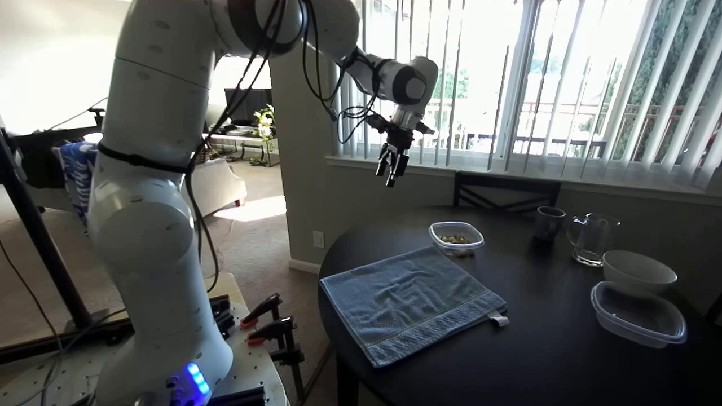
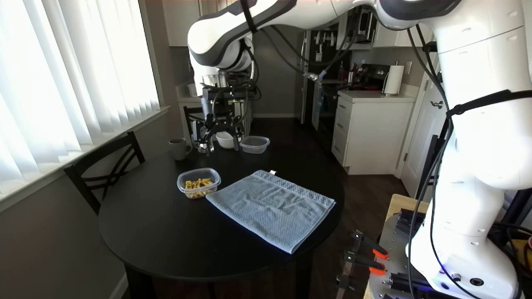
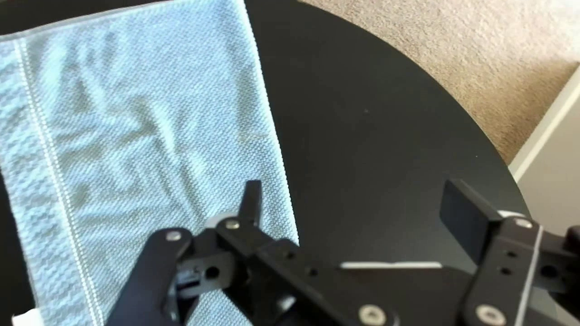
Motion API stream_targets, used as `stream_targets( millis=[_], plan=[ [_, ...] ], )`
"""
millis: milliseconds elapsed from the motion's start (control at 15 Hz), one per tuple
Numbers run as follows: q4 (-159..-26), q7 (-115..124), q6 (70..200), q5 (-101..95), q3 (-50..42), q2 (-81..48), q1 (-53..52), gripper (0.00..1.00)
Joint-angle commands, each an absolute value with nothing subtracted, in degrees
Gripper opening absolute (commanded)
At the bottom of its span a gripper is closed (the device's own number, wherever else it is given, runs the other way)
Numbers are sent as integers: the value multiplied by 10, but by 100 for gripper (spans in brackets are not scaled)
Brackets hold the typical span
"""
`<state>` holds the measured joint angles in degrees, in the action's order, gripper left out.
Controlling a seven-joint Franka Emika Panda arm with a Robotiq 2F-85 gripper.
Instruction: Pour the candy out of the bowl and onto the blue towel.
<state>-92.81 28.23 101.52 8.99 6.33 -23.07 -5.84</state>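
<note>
Two fingers (image 3: pixel 469 222) are spread wide on the gripper (image 3: pixel 358 210), just air between. The candy (image 2: pixel 198 183) is held in the bowl (image 2: pixel 197 174), parked right by a corner of the blue towel (image 2: pixel 272 209); contact can't really be made out. In the wrist view, the towel's cut off and partly blocked by the gripper.

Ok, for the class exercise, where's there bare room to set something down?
Bare tabletop lies between the candy bowl, the blue towel and its own curved edge. Another free stretch separates the towel from the clear tub. Crowded: around the grey mug, glass mug, white bowl and tub, and the towel corner beside the candy bowl.
</note>
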Motion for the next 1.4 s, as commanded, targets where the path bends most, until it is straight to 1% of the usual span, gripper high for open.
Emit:
stream_targets(
  millis=[0, 333, 933, 1200, 1333],
  plan=[
    [-866, 336, 992, 166, 47, -290, -62, 100],
    [-860, 380, 1011, 261, 37, -307, -50, 100],
    [-861, 362, 1009, 242, 30, -305, -56, 100],
    [-783, 407, 983, 214, 31, -371, -86, 100],
    [-732, 460, 985, 242, 34, -413, -92, 100]
  ],
)
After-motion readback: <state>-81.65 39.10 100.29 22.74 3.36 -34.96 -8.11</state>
